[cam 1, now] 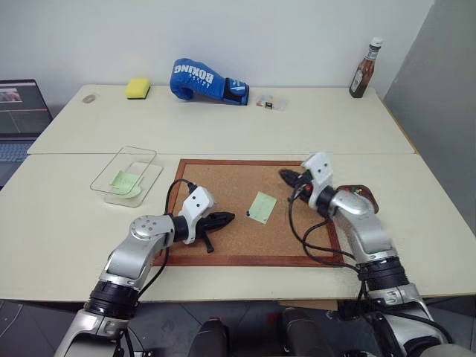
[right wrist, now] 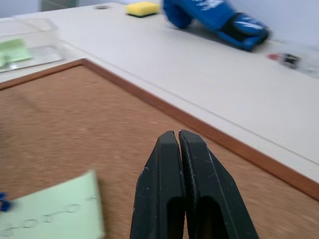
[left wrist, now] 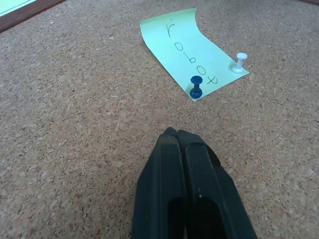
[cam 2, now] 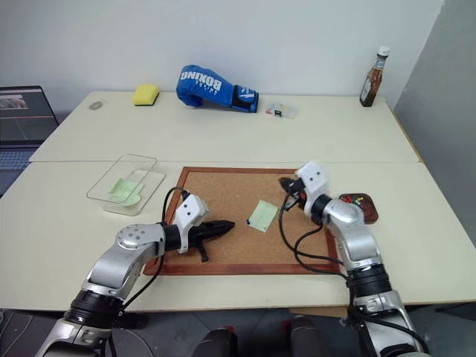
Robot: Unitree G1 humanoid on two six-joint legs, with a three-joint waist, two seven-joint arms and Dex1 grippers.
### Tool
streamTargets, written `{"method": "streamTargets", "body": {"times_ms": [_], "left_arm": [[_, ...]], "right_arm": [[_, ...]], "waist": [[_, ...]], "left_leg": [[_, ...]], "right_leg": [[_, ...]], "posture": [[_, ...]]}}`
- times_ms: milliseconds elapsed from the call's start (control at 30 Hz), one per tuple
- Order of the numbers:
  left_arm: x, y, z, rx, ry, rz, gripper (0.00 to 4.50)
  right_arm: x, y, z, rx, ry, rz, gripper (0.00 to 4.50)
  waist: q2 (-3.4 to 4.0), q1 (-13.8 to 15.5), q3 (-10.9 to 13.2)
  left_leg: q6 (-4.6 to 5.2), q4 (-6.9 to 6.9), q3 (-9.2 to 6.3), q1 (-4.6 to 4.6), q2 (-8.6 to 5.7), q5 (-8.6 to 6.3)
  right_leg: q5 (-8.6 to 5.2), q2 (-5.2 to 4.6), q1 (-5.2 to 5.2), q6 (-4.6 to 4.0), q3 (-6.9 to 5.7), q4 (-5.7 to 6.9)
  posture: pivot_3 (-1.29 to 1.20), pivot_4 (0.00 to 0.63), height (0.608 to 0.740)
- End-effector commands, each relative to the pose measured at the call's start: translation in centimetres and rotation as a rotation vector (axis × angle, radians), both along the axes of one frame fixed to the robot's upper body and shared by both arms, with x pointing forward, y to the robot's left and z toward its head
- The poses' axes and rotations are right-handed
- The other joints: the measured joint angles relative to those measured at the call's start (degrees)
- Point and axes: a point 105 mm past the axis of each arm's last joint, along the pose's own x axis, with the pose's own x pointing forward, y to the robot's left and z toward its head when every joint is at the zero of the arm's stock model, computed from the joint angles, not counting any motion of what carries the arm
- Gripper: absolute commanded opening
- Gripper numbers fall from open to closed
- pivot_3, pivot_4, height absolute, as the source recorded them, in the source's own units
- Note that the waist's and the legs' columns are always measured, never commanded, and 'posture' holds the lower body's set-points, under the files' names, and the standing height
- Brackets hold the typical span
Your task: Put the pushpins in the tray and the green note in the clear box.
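Note:
A pale green note (cam 1: 262, 207) with "robot" written on it lies on the corkboard (cam 1: 223, 178). A dark blue pushpin (left wrist: 196, 87) and a white pushpin (left wrist: 240, 62) stand at one end of it. My left gripper (cam 1: 231, 217) is shut and empty, low over the cork, pointing at the blue pin from a short way off. My right gripper (cam 1: 285, 175) is also shut and empty, raised above the board's right part, beyond the note. The dark reddish tray (cam 2: 371, 213) sits by the board's right edge, holding small coloured pins. The clear box (cam 1: 128, 173), left of the board, holds another green note (cam 1: 125, 181).
Along the far table edge are a blue boxing glove (cam 1: 202, 80), a yellow sponge (cam 1: 137, 88), a tiny clear case (cam 1: 270, 102) and a brown sauce bottle (cam 1: 365, 70). A laptop (cam 1: 18, 119) stands at the far left. Black cables loop from both wrists over the board.

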Motion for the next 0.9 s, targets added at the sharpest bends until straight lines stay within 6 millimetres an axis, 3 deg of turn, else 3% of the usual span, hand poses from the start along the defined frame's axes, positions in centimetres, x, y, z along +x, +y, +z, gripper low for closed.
{"method": "streamTargets", "body": {"times_ms": [33, 167, 333, 633, 900], "left_arm": [[-0.3, 1.4, -1.8, 0.06, 0.063, 0.053, 0.0], [-0.2, 1.4, -1.7, 0.061, 0.061, 0.052, 0.0], [0.1, 1.2, -1.6, 0.063, 0.055, 0.041, 0.0], [0.2, 1.2, -1.5, 0.065, 0.06, 0.019, 0.0], [0.0, 1.0, -1.5, 0.058, 0.062, 0.01, 0.0]], "right_arm": [[0.3, -5.9, 2.0, 0.013, -0.053, -0.236, 0.03], [-0.1, -10.2, 1.0, 0.014, -0.015, -0.389, 0.03], [-0.7, -13.6, -0.2, 0.096, 0.03, -0.564, 0.03], [-1.5, -15.8, -1.4, 0.089, 0.056, -0.681, 0.03], [-1.7, -16.2, -1.8, 0.089, 0.065, -0.701, 0.03]], "waist": [[0.01, -0.01, 0.0], [0.02, -0.03, -0.01], [0.04, -0.1, -0.02], [0.08, -0.07, -0.04], [0.1, -0.07, -0.04]], "left_leg": [[0.0, -0.01, 0.02, 0.0, 0.0, 0.0], [0.0, -0.04, 0.03, -0.01, 0.0, 0.0], [0.01, -0.02, 0.07, 0.01, 0.0, 0.0], [0.04, 0.0, 0.09, 0.0, 0.0, 0.02], [0.04, -0.02, 0.1, 0.0, 0.0, 0.02]], "right_leg": [[0.0, 0.0, 0.0, 0.0, 0.01, -0.04], [-0.04, 0.0, 0.0, -0.06, 0.02, -0.07], [-0.12, 0.0, 0.0, -0.19, 0.05, -0.06], [-0.12, 0.0, 0.01, -0.19, 0.07, -0.07], [-0.12, 0.0, 0.0, -0.2, 0.08, -0.09]], "posture": [[0.0, 0.15, 0.74], [0.0, 0.15, 0.74], [0.0, 0.15, 0.74], [0.0, 0.15, 0.74], [0.0, 0.15, 0.74]]}}
